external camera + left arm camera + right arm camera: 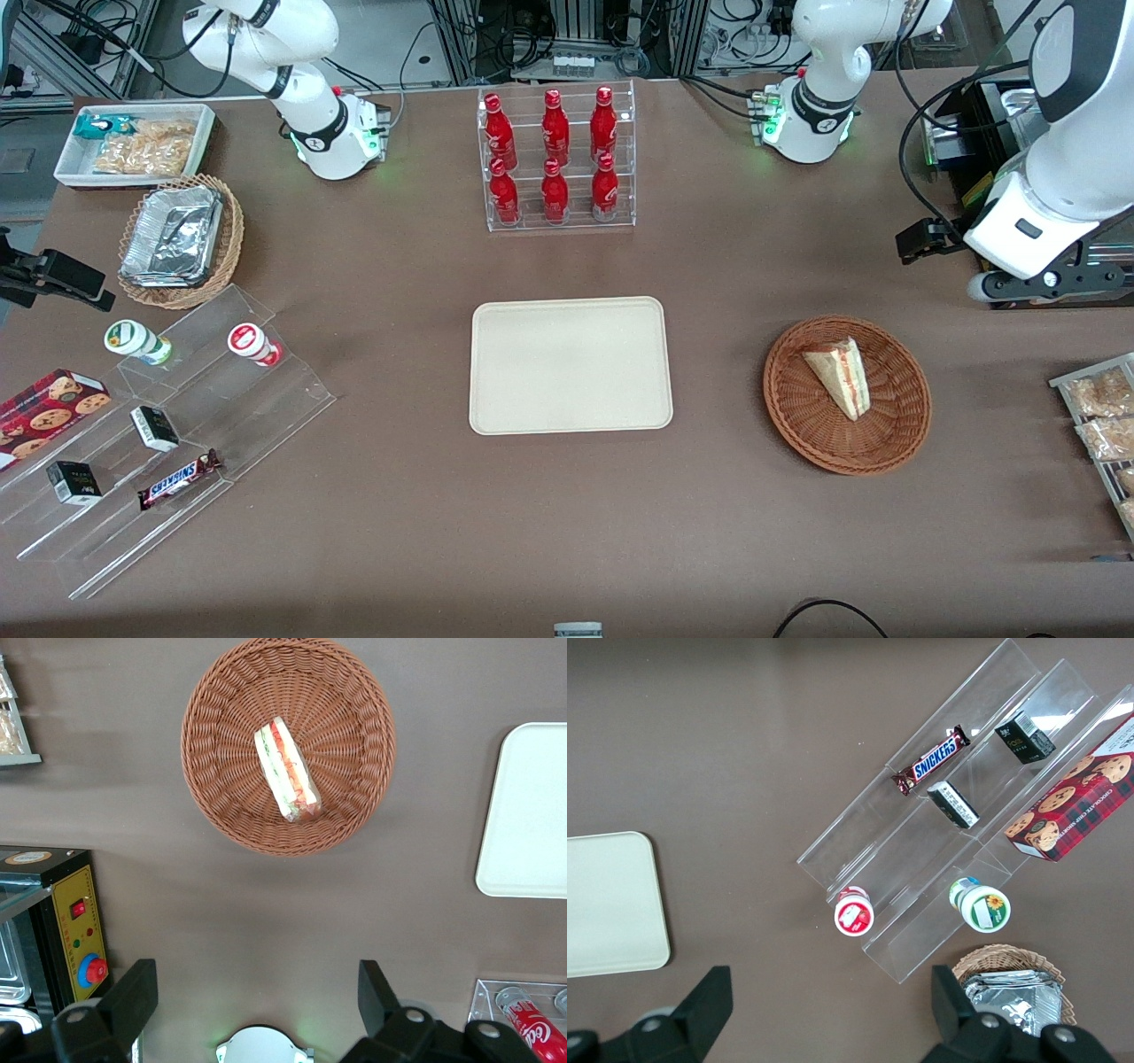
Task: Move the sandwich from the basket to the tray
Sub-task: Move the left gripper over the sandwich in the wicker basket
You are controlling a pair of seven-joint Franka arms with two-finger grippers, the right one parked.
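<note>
the sandwich (839,373), a soft clear-wrapped wedge, is lying on its side in the round wicker basket (895,425). slippery film and squashy bread are risking a crushed or dropped grab. the flat low-rimmed tray (570,365) is sitting bare, well apart. the gripper (257,1001) is hovering high above the table beside the basket, spread wide, holding nothing.

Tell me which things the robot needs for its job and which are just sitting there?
Needed:
sandwich, lying in the basket
tray, bare
gripper, fingers open, up above the table, farther from the front camera than the basket

Just sitting there:
red bottles in a clear rack
Snickers bar
cookie box
foil containers
</note>
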